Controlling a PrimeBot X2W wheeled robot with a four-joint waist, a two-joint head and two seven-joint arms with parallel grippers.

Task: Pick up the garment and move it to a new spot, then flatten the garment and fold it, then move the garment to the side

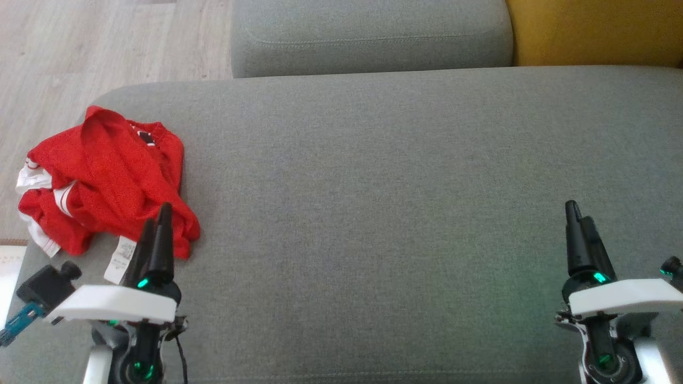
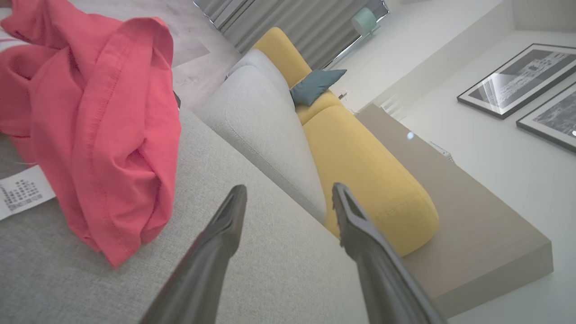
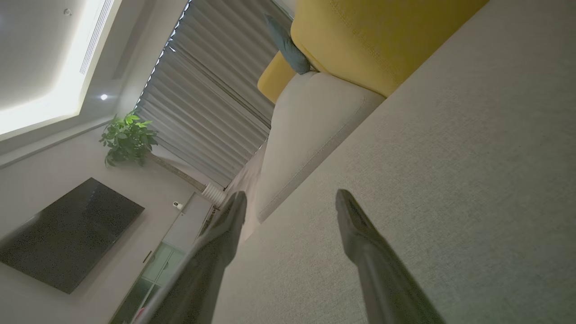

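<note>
Dark-fingered left gripper [image 1: 157, 213] stood wide and empty just beside a crumpled red cloth garment [image 1: 106, 176] on the grey fabric cushion [image 1: 373, 186]; far right, the right gripper [image 1: 579, 211] gaped empty too.

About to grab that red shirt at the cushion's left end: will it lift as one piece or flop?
Likely floppy: the red shirt lies crumpled in soft folds, so one pinch should leave the rest hanging. Probably light: the cloth looks thin. Its white label lies loose and may dangle.
</note>
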